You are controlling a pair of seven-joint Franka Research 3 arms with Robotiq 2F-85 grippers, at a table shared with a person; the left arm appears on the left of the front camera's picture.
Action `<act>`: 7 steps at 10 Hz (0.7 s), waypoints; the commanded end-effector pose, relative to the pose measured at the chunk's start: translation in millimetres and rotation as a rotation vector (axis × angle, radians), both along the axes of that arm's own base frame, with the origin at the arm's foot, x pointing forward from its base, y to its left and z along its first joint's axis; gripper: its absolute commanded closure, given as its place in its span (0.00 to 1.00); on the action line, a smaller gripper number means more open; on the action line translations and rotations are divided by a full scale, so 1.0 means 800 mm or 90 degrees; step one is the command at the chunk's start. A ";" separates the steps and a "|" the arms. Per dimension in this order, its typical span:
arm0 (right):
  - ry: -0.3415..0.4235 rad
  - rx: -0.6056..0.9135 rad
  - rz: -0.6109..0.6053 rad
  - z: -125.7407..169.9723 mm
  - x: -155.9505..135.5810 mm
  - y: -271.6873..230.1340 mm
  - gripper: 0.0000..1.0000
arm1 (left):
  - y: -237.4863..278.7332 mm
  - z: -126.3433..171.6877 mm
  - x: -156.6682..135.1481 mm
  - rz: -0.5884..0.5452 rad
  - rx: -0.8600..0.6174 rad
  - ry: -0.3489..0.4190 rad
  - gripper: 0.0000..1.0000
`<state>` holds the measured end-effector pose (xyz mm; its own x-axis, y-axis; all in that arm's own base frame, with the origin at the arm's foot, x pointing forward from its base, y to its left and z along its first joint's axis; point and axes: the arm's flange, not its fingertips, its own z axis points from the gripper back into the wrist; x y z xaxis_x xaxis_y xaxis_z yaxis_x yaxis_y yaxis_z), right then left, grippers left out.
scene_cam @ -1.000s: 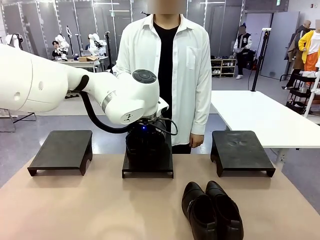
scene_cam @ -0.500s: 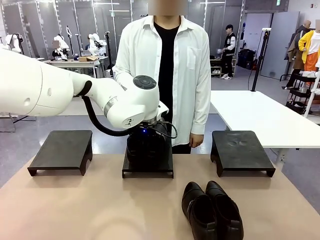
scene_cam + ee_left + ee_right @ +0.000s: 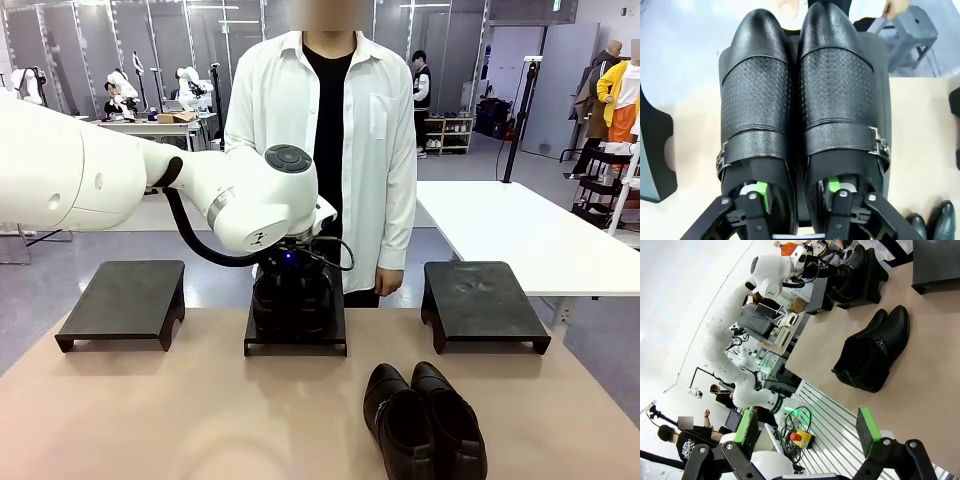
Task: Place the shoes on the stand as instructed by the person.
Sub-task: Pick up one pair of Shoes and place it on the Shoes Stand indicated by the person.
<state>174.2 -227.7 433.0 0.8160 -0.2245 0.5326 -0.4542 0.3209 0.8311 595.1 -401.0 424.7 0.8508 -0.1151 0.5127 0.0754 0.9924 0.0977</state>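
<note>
One pair of glossy black shoes (image 3: 292, 296) stands on the middle stand (image 3: 296, 344), toes toward the person (image 3: 330, 150). In the left wrist view the two shoes (image 3: 757, 90) lie side by side, and my left gripper (image 3: 797, 192) has one finger down inside each shoe's opening. Its jaws stand apart, with the shoes' inner collars loose between them. A second pair of shoes (image 3: 422, 420) lies on the table at the front right, also seen as the dark pair (image 3: 872, 355) in the right wrist view. My right gripper (image 3: 807, 435) is open and holds nothing.
Bare black stands sit at the left (image 3: 125, 300) and right (image 3: 480, 300) of the middle one. The person's hand (image 3: 390, 282) hangs just behind the stands. A white table (image 3: 530, 235) stands at the far right.
My left gripper's jaws have spread apart inside the shoes, letting go of the collars. The pair stays put on the middle stand. The right arm has not moved.
</note>
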 end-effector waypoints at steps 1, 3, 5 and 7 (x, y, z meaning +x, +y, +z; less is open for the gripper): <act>-0.012 0.000 0.000 0.001 -0.001 0.000 0.00 | -0.001 0.003 0.001 -0.011 -0.005 0.008 0.00; -0.012 0.000 0.000 0.001 -0.001 0.000 0.00 | 0.001 0.009 -0.005 -0.011 -0.005 0.011 0.04; -0.012 0.000 0.000 0.001 -0.001 0.000 0.00 | 0.003 0.018 -0.013 -0.007 -0.012 0.015 0.00; -0.012 0.000 0.000 0.001 -0.001 0.000 0.00 | 0.010 0.030 -0.031 0.003 -0.021 0.050 0.00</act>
<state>174.2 -227.7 433.0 0.8160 -0.2245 0.5327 -0.4543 0.3209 0.8310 585.1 -404.0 442.0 0.8639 -0.0956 0.4944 0.0753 0.9953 0.0607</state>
